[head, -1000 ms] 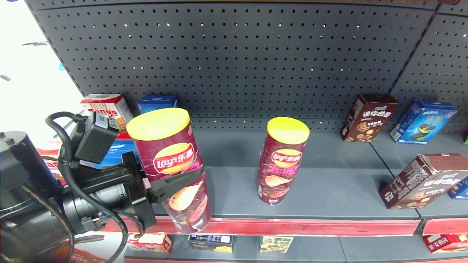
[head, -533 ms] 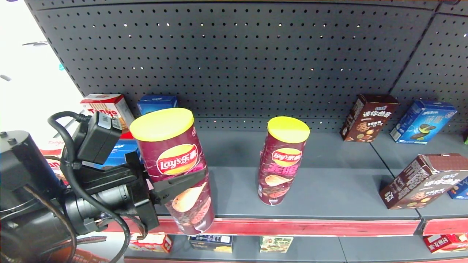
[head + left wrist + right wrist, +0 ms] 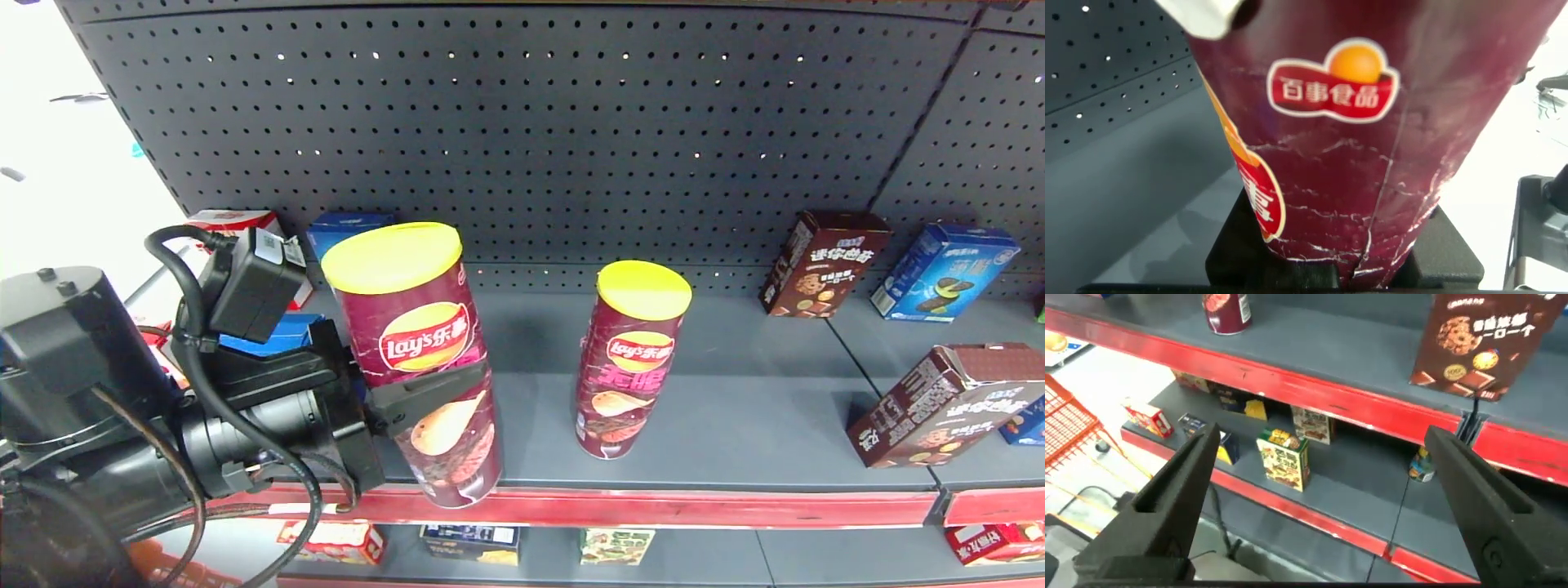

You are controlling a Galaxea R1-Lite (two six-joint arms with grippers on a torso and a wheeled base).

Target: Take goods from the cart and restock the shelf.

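My left gripper (image 3: 437,392) is shut on a maroon chips can (image 3: 420,351) with a yellow lid. It holds the can upright at the left of the grey shelf (image 3: 735,408), with the can's base level with the red front edge (image 3: 694,506). Seen from the left wrist, the held can (image 3: 1355,147) rises close before the camera. A second, matching can (image 3: 633,367) stands on the shelf to the right, a clear gap between the two. My right gripper (image 3: 1323,514) is open, low in front of the shelf unit, with nothing between its fingers.
Boxes stand at the shelf's back left (image 3: 351,229). Brown (image 3: 820,261) and blue (image 3: 943,269) biscuit boxes stand at the right, and a brown box (image 3: 939,404) leans near the front. Small goods (image 3: 1284,460) sit on a lower shelf. A red wire cart (image 3: 1065,416) is beside it.
My left arm has carried the held can to the right and a little up, closer to the standing can. The standing can and the boxes have not moved.
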